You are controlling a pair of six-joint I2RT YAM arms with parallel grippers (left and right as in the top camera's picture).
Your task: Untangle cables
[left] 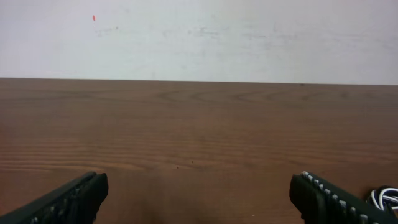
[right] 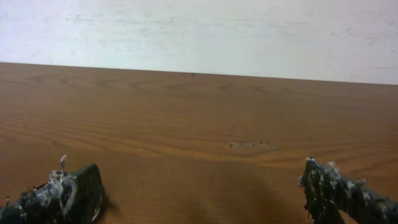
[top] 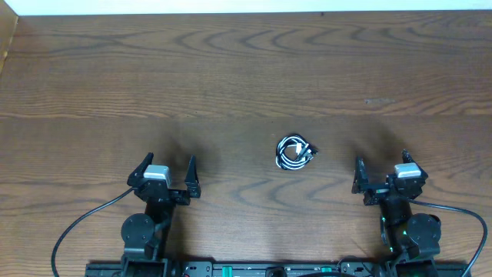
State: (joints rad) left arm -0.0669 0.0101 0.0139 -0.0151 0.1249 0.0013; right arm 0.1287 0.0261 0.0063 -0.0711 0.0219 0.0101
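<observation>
A small tangle of black and white cables [top: 294, 151] lies on the wooden table near the middle, coiled into a tight bundle. My left gripper [top: 167, 171] rests open near the front edge, well to the left of the bundle. My right gripper [top: 381, 173] is open too, to the right of the bundle and slightly nearer the front. In the left wrist view the open left gripper [left: 199, 193] holds nothing, and a bit of the cables [left: 387, 197] peeks in at the lower right. The right wrist view shows the open right gripper [right: 202, 186] over bare wood, no cable in sight.
The table's far edge meets a white wall [top: 246, 6]. Black arm cables [top: 84, 219] trail from both grippers' wrists to the front edge. A faint scuff mark [top: 378, 101] sits on the wood at the right rear.
</observation>
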